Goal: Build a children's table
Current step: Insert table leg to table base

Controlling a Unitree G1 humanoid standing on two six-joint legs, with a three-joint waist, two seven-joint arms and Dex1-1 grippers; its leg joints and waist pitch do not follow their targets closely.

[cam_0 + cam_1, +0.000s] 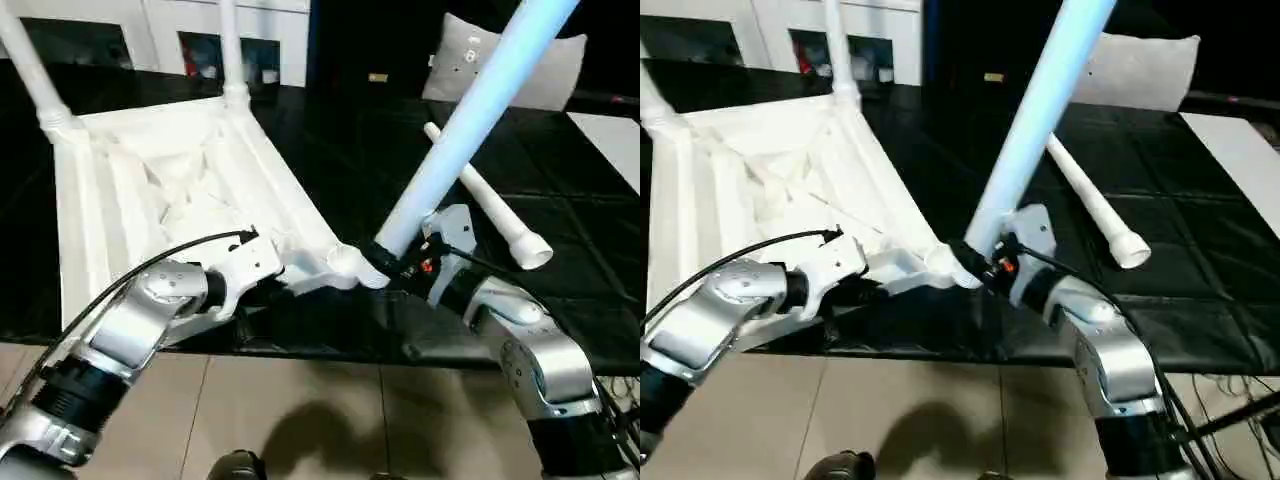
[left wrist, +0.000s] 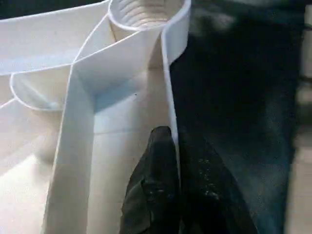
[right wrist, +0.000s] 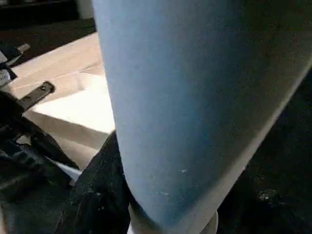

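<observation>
We see the children's table top, white plastic with its ribbed underside facing up, lying on the black-covered work table and filling the left half of the head views. Two white legs already stand upright in its far corner sockets, at the upper left of the frame. Its near right corner socket sits at frame centre, at the table's near edge.

Our left gripper, at lower left, is pinched closed on the top's thin side wall just short of that socket, one black finger inside the rim and one outside.

Our right gripper, just right of centre, is clamped around the lower end of a third leg, which slants up to the upper right, its threaded end right beside the near socket.

A fourth leg lies loose on the black cover at centre right. Behind it a white cushion sits at upper right, and a white glass-door cabinet stands along the top left.
</observation>
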